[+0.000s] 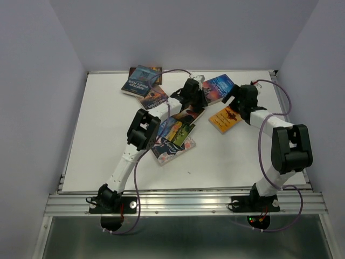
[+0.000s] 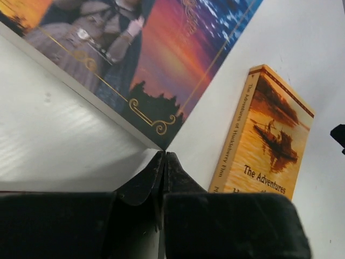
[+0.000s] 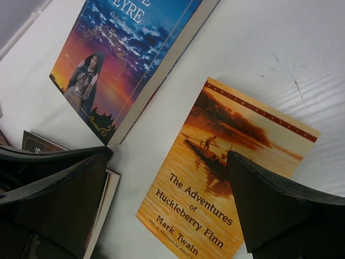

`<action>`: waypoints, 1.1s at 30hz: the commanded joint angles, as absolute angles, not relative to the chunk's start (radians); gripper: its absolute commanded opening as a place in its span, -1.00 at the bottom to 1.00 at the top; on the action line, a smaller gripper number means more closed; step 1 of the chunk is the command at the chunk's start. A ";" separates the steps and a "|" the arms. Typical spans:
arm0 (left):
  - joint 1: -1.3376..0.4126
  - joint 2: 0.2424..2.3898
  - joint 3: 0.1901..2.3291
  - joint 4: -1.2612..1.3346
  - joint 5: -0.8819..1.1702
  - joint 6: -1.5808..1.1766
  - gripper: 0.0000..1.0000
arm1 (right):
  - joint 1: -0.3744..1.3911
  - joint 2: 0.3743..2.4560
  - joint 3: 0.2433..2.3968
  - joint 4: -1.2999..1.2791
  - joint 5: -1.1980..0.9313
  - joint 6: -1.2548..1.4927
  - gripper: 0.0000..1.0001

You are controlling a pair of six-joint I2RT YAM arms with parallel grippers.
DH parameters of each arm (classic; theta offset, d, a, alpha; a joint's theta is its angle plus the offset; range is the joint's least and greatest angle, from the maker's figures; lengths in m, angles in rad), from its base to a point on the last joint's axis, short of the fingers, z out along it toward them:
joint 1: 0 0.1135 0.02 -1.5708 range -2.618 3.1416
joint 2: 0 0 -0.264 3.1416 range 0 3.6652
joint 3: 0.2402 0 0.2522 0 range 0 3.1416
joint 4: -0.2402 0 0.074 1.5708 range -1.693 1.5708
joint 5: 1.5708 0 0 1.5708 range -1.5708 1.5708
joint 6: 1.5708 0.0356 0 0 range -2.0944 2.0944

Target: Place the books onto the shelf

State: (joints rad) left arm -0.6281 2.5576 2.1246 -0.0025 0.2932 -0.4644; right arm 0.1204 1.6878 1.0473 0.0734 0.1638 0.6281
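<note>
Hovering over the orange book [image 3: 194, 205] for a grasp, the right tool [image 3: 168, 162] gapes; the left tool [image 2: 164, 159] sits clenched at a corner of the sunset book [image 2: 161, 65].

I log 5 items: orange book [image 3: 199, 194], paper, glossy cover; sunset book [image 2: 135, 54], glossy cover, gilt-look lines, matt pale page edge; table [image 1: 108, 140], white, matt, faintly scuffed; left gripper [image 2: 164, 157], matt black plastic; front rail [image 1: 183, 202], ribbed bare metal.

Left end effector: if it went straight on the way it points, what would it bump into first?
The corner of the sunset-cover book, right at the shut tips of the left end effector; they may already touch, depth is unclear. The orange book lies off to one side.
</note>
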 commanded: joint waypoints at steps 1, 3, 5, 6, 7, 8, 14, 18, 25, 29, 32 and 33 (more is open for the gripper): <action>-0.709 2.513 2.085 -0.006 0.268 -0.557 -0.82 | 0.097 1.693 1.060 0.091 0.101 0.756 1.00; -0.722 2.479 2.043 -0.008 0.278 -0.620 -0.82 | 0.087 1.729 1.101 0.089 0.054 0.762 1.00; -0.730 2.426 1.993 -0.008 0.279 -0.617 -0.79 | 0.087 1.776 1.129 0.091 0.032 0.770 1.00; -0.738 2.404 1.977 -0.006 0.282 -0.606 -0.78 | 0.087 1.792 1.159 0.091 0.032 0.766 1.00; -0.738 2.384 1.948 -0.008 0.288 -0.600 -0.78 | 0.078 1.819 1.173 0.092 0.035 0.758 1.00; -0.738 2.343 1.939 -0.008 0.293 -0.594 -0.77 | 0.078 1.831 1.190 0.091 0.037 0.747 1.00; -0.692 2.203 1.907 -0.061 0.197 -0.511 -0.23 | 0.078 1.939 1.353 0.091 -0.066 0.690 1.00; -0.635 2.091 1.858 -0.058 0.178 -0.512 0.00 | 0.078 2.025 1.425 0.077 -0.089 0.732 1.00; -0.531 1.951 1.752 -0.032 0.115 -0.517 0.11 | 0.087 2.158 1.537 -0.048 -0.029 0.801 0.83; -0.477 1.905 1.707 -0.029 0.089 -0.528 0.11 | 0.087 2.195 1.569 -0.072 -0.005 0.845 0.65; -0.450 1.884 1.677 -0.026 0.065 -0.535 0.11 | 0.087 2.221 1.598 -0.097 0.023 0.873 0.44; -0.445 1.872 1.671 -0.025 0.060 -0.540 0.10 | 0.087 2.233 1.600 -0.097 0.029 0.883 0.36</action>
State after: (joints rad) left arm -0.4580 1.9392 1.7023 -0.0402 0.0967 -0.5350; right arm 0.0853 2.1902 1.5551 -0.0494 -0.0219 0.8280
